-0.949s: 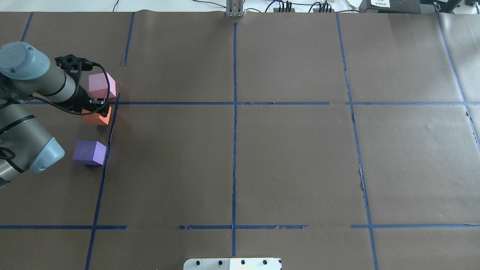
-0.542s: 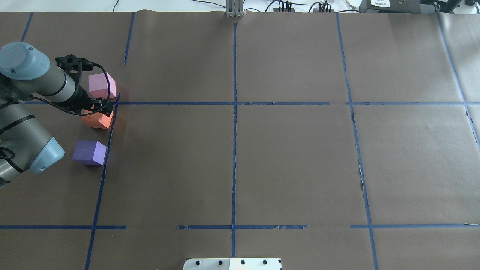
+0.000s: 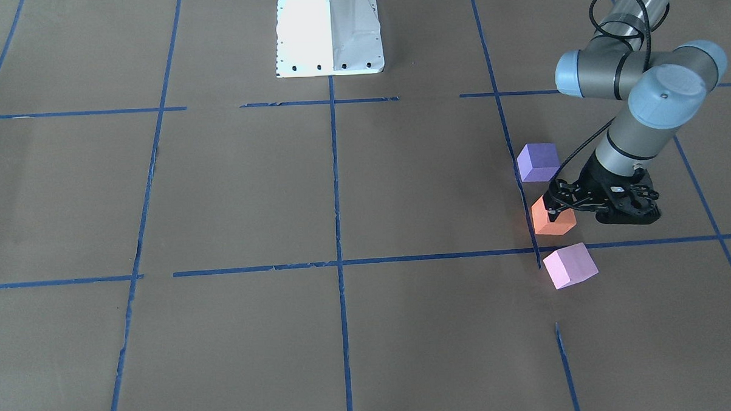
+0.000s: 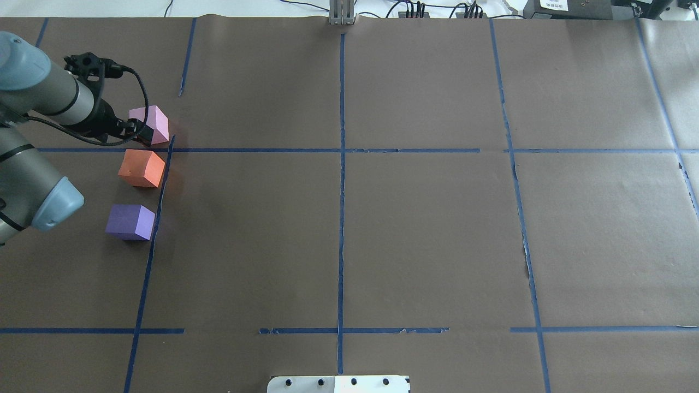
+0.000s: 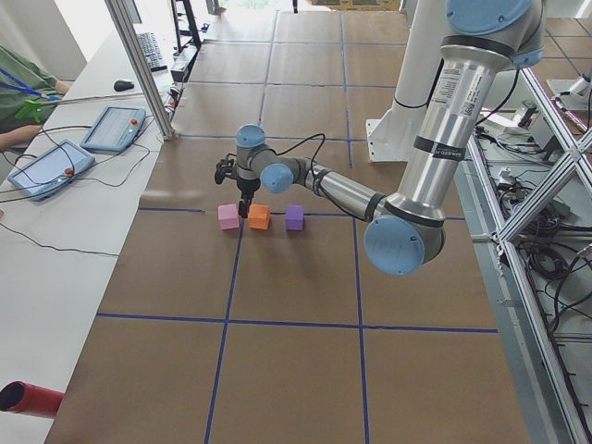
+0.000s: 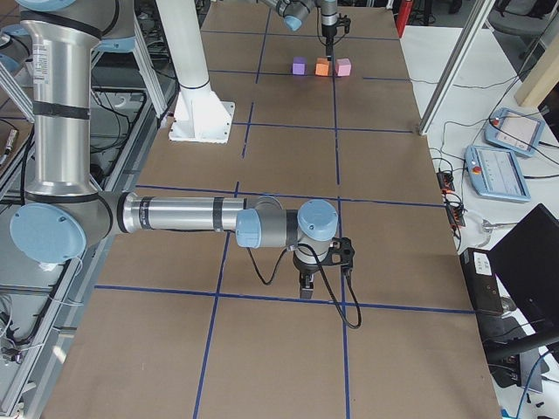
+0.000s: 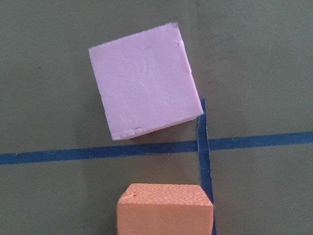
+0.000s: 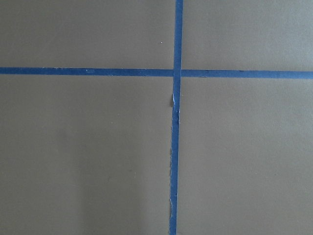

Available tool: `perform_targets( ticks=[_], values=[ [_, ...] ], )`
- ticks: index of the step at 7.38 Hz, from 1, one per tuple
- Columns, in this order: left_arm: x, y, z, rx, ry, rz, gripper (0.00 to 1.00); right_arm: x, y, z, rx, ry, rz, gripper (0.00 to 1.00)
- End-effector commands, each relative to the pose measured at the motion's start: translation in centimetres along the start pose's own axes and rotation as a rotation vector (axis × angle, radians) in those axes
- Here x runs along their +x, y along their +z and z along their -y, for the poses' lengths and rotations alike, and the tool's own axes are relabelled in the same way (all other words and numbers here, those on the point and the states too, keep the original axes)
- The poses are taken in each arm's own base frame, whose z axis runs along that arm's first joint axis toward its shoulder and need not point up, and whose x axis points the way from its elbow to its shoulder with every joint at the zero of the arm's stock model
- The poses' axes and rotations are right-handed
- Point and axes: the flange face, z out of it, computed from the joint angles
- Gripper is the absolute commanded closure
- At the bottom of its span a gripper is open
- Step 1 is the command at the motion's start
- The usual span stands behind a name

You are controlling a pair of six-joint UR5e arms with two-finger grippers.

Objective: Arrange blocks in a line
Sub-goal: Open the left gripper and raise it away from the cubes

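Observation:
Three blocks lie in a rough row along a blue tape line at the table's left. They are the pale pink block (image 4: 149,123), the orange block (image 4: 142,168) and the purple block (image 4: 131,222). They also show in the front view, pink (image 3: 569,265), orange (image 3: 553,219) and purple (image 3: 538,162). My left gripper (image 4: 142,136) is open and empty, lifted just above the orange block's pink-side edge (image 3: 552,204). The left wrist view shows the pink block (image 7: 144,88) and the orange block (image 7: 165,208), with no fingers. My right gripper (image 6: 305,285) shows only in the right side view, over bare paper, and I cannot tell its state.
Brown paper with a blue tape grid (image 4: 341,150) covers the table. The white robot base plate (image 3: 329,30) stands at the robot's edge. A metal post (image 4: 342,13) and cables are at the far edge. Operator tablets (image 5: 111,128) lie on a side table.
My left gripper has let go of the orange block and lifted off it, shifting toward the pink block. The orange block now lies uncovered, slightly nearer the robot than before.

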Motion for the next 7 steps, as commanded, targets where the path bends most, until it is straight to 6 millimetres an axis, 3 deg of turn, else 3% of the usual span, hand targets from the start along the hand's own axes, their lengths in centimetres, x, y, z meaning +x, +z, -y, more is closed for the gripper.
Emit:
perform_targets(
  ticks=[1,2,4,5,7],
  values=[
    [-3.6,-7.0,2.4,0.040,0.061,-0.037,0.00,0.0,0.0,0.0,0.000,0.000,0.000,0.00],
    [-7.1,-10.4,1.5,0.035,0.084,-0.018,0.00,0.0,0.0,0.0,-0.001,-0.001,0.000,0.00],
    [-14.0,-16.3,2.6,0.053,0.142,0.029,0.00,0.0,0.0,0.0,-0.001,-0.001,0.000,0.00],
    [-18.9,-16.9,1.8,0.039,0.184,0.062,0.00,0.0,0.0,0.0,0.000,0.000,0.000,0.00],
    [-27.2,-13.9,-1.7,-0.049,0.286,0.092,0.00,0.0,0.0,0.0,0.000,0.000,-0.001,0.00]
  ],
)
